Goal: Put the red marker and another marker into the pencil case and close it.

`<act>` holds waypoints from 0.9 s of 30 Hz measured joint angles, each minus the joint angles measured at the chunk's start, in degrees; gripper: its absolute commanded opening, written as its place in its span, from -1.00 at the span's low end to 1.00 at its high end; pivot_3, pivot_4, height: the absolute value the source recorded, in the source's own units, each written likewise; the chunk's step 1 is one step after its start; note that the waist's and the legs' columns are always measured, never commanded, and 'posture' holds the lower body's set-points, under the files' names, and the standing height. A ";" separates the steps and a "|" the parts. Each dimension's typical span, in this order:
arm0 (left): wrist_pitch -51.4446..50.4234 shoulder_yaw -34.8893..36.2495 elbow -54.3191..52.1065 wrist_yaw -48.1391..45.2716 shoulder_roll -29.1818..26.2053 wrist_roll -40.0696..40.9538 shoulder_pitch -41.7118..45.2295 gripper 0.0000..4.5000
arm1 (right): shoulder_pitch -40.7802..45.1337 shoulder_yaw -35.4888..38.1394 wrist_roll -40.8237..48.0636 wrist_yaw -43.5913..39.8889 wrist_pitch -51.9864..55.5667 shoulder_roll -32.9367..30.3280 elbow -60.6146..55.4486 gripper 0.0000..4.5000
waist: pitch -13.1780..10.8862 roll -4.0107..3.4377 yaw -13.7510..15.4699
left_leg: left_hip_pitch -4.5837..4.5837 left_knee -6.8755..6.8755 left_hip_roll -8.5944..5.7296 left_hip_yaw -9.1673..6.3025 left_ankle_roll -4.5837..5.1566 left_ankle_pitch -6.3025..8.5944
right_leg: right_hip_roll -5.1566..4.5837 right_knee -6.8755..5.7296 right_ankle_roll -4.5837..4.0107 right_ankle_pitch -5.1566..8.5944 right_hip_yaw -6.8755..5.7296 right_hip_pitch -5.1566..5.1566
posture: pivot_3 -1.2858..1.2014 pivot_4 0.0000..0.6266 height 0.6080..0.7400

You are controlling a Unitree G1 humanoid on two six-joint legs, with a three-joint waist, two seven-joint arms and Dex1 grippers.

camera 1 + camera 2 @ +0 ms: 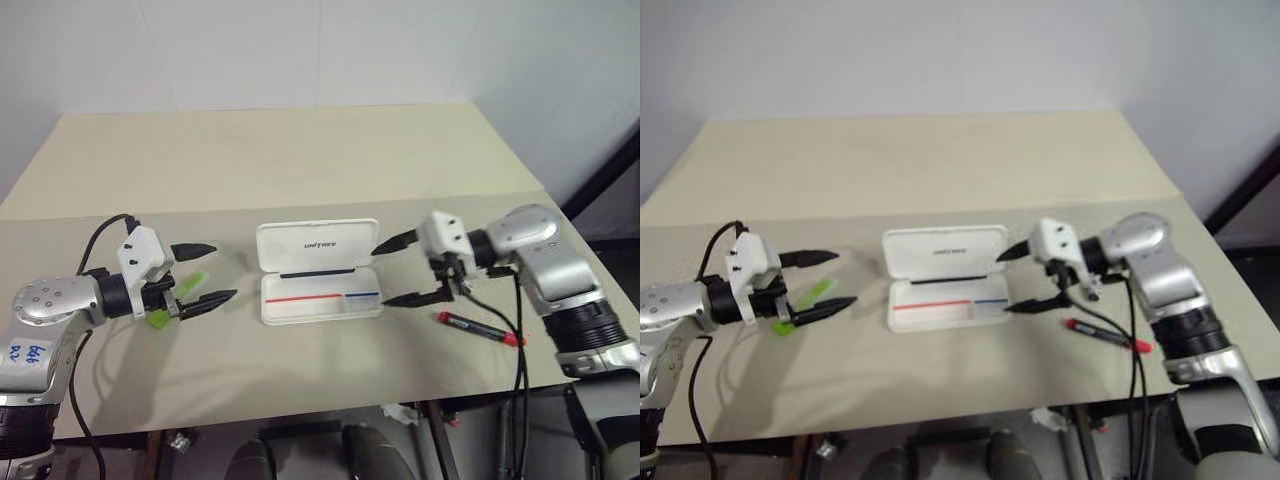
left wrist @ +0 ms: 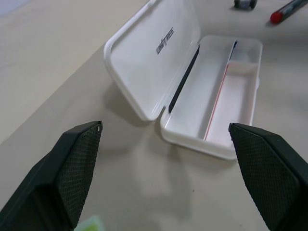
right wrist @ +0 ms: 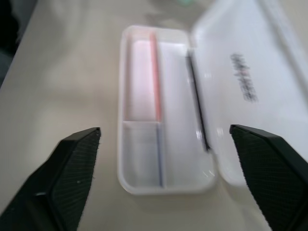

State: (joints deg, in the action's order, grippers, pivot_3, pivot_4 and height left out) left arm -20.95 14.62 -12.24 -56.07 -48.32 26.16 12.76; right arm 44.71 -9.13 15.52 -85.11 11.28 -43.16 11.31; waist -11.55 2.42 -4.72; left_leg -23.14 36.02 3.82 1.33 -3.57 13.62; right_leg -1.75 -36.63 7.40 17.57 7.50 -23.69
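Head views: sitting open at mid-desk [image 1: 300, 170], white case [image 1: 318, 285], lid tilted up at an angle, tray nearest the robot. Reading "Unitree" in small dark letters on the lid, rather faint from here. Running along the tray, a red stripe and then a blue one. Lying on the desk just right of the case and apart from it, red marker [image 1: 480, 328], its black middle label too small to read and a dangling cable crossing over part of it. Hovering beside the case's right end, right gripper [image 1: 396, 270], fingers spread wide and holding nothing. Hovering well left of the case, left gripper [image 1: 207, 273], fingers likewise spread wide and empty. Lying on the desk under and behind the left fingers, green highlighter [image 1: 178, 300], partly hidden by them.

Left wrist view: looking between two wide-apart black fingers [image 2: 72, 168] at the open case [image 2: 144, 62], lettering on the lid readable in part. Being cut off at the picture's edge, the red marker's [image 2: 284, 12] cap end, and at the opposite edge a mere sliver of the green highlighter [image 2: 91, 225].

Right wrist view: looking between two wide-apart fingers [image 3: 72, 163] at the case [image 3: 168, 187], somewhat blurred; lid writing too smeared to read, red stripe showing in the tray, a divider splitting the tray in two.
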 measured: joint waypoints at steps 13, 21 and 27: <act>-7.00 -7.82 -7.06 -5.70 -2.21 4.82 10.40 1.00 | -1.72 2.63 -10.73 7.20 -0.21 -11.21 14.44 0.98 | -0.01 -0.02 -0.19 | -0.03 0.06 -0.02 0.09 0.05 0.03 | 0.00 0.15 0.02 -0.01 0.08 0.01 | 0.03 -0.52 1.00; -6.59 -10.29 -6.02 -5.90 -1.17 4.64 13.19 1.00 | -3.27 2.62 -11.53 3.27 2.70 -14.92 10.53 0.98 | -0.14 -0.24 -0.15 | -0.02 0.05 -0.02 0.14 0.08 0.05 | 0.05 0.13 0.18 -0.01 0.20 0.00 | 0.03 -0.52 1.00; -6.04 -11.08 -4.99 -6.12 -0.16 4.27 11.55 1.00 | -9.32 2.75 -8.93 0.45 10.62 -19.56 -0.46 0.98 | -0.15 -0.25 0.10 | -0.05 0.12 -0.02 0.14 0.09 0.08 | 0.05 0.14 0.19 0.01 0.22 0.00 | 0.03 -0.52 1.00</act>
State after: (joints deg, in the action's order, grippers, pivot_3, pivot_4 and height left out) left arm -26.99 3.54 -17.23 -62.19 -48.48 30.44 24.31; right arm 35.38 -6.38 6.60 -84.65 21.90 -62.72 10.84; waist -11.69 2.18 -4.62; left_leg -23.19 36.14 3.80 1.47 -3.48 13.70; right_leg -1.70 -36.49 7.59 17.58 7.72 -23.68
